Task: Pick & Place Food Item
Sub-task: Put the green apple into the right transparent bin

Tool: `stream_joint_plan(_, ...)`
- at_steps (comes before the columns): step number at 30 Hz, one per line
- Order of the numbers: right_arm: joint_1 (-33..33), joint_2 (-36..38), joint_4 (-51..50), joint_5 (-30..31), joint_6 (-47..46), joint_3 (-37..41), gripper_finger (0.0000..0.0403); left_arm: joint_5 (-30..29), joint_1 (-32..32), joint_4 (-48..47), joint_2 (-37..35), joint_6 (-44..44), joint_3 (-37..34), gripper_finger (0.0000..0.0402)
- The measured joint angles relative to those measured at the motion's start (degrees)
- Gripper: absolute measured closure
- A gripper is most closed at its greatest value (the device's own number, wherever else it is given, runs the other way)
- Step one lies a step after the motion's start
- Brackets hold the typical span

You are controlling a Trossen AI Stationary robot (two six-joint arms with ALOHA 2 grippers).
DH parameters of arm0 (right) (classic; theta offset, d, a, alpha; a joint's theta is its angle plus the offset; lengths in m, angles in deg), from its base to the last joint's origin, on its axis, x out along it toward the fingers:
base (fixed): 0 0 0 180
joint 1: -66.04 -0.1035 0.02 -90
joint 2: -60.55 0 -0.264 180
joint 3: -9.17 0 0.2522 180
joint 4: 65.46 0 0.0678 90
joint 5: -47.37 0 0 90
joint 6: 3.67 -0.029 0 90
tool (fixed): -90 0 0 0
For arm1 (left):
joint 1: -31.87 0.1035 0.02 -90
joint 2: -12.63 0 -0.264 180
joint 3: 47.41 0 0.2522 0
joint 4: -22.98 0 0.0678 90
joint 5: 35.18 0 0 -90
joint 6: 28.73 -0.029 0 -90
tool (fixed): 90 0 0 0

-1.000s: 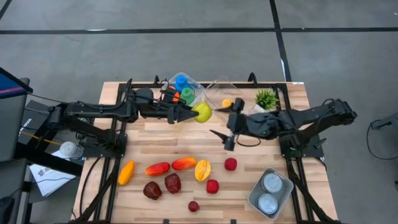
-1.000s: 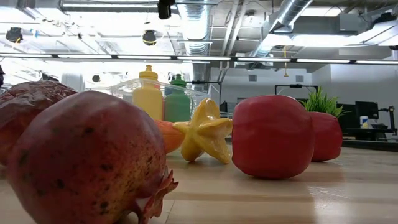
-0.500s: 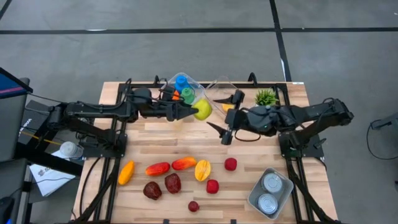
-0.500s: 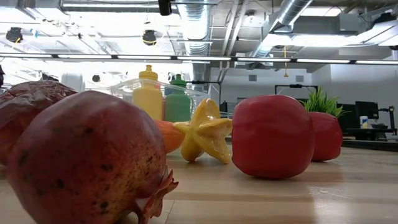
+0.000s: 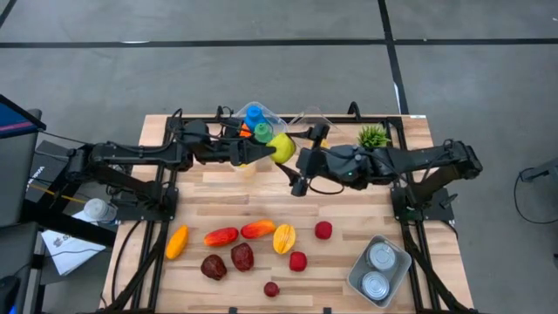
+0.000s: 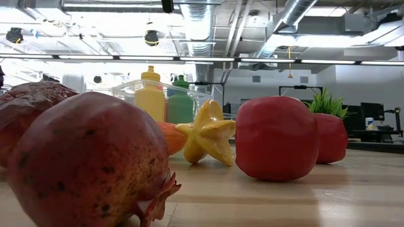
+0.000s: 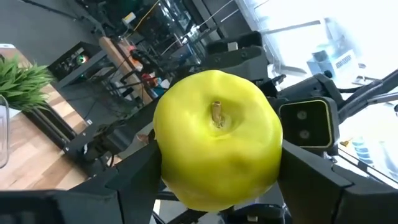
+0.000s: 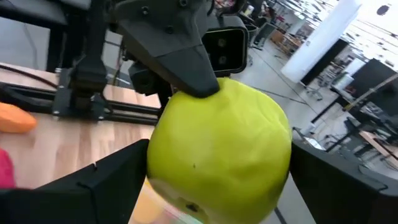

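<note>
High view: right hand [image 5: 302,160] has advanced left, jaws wide around the apple [image 5: 281,147] gripped by left hand [image 5: 268,151]; contact unclear.

Wooden table [image 5: 218,196]: fruits [image 5: 258,229], can tray [image 5: 379,269].

In the low view, the pomegranate [image 6: 82,161] is cut off at the left and bottom edges and hides the fruit behind it. A small part of an arm, but not the apple [image 5: 280,147], shows there. In the high view, the right fingers [image 5: 297,186] are too small to tell whether they touch the apple.
</note>
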Motion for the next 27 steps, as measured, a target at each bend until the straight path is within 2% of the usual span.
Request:
stream_joint_plan(4,-0.39,-1.67,0.19,3.22,0.38,-2.25,0.0047,-0.29,0.04,0.62,-0.08,-0.08,-0.02,0.0132)
stream_joint_plan(11,-0.70,-1.75,0.04,3.92,1.32,-3.25,0.0117,0.11,0.00,2.10,0.05,-0.39,0.09,0.0130)
stream_joint_plan(17,-2.20,-1.53,0.44,6.17,-0.11,-3.25,0.0117,1.24,1.11,0.53,-1.75,-5.06,0.03,0.0094)
stream_joint_plan(22,-1.98,0.72,-0.01,7.83,-2.33,-3.38,0.0117,1.60,2.74,-5.89,-6.46,-10.20,0.05,0.0062)
stream_joint_plan(25,-0.63,1.99,-3.71,10.22,-6.38,-3.38,0.0117,1.53,3.80,-11.93,-9.53,-12.48,-0.04,0.0054)
stream_joint_plan(27,1.16,3.12,-10.12,12.49,-12.19,-3.38,0.0117,1.38,4.58,-16.41,-12.27,-13.99,-0.04,0.0053)
